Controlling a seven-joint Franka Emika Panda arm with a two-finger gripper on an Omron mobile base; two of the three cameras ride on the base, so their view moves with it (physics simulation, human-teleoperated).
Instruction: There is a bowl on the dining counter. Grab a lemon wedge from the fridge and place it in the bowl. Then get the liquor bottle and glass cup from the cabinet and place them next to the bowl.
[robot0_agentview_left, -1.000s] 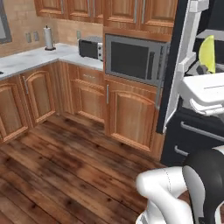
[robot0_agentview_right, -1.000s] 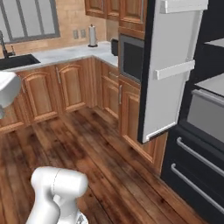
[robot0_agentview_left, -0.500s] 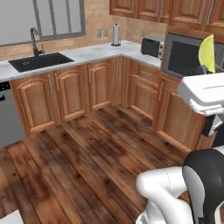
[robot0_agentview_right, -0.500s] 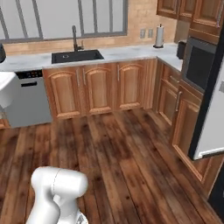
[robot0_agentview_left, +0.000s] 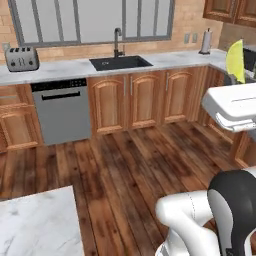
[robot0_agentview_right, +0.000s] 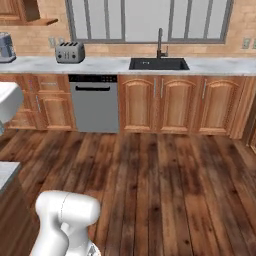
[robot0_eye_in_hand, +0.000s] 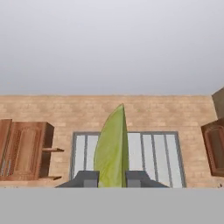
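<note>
While raised and aimed at the window (robot0_eye_in_hand: 127, 157) | tool (robot0_eye_in_hand: 112, 178) clamps lemon wedge (robot0_eye_in_hand: 113, 148) upright | arm high

We're looking at a black sink (robot0_agentview_left: 120, 62) with its tall faucet (robot0_agentview_left: 116, 42) under the window (robot0_agentview_right: 150, 20), a grey dishwasher (robot0_agentview_left: 62, 110) to its left, a toaster (robot0_agentview_left: 21, 58) on the marble worktop (robot0_agentview_right: 100, 64), and a paper-towel roll (robot0_agentview_left: 206, 41) far right above the plank floor (robot0_agentview_right: 165, 190).

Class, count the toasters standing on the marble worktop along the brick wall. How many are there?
1. The toaster stands on the worktop left of the sink, above the dishwasher's left side. Others may sit outside these views.
</note>
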